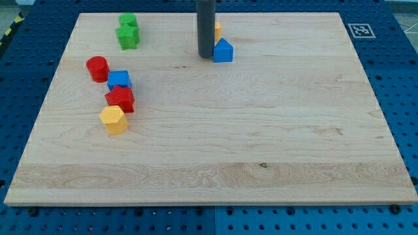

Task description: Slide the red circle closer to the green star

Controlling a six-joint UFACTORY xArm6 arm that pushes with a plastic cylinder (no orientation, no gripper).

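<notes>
A pale wooden board [261, 130] is laid over a blue perforated table [398, 72]. My tip [206, 56] is planted near the view's top, just beside the blue house-shaped block [223, 51], with an orange block [217, 29] partly hidden behind the rod. No jaws are carried; nothing is gripped. The red circle [98, 68] is seen at the view's left, near a blue cube [119, 80], a red block [121, 98] and a yellow hexagon [113, 120]. The green star [128, 36] is found above, touching a green circle [128, 21].
</notes>
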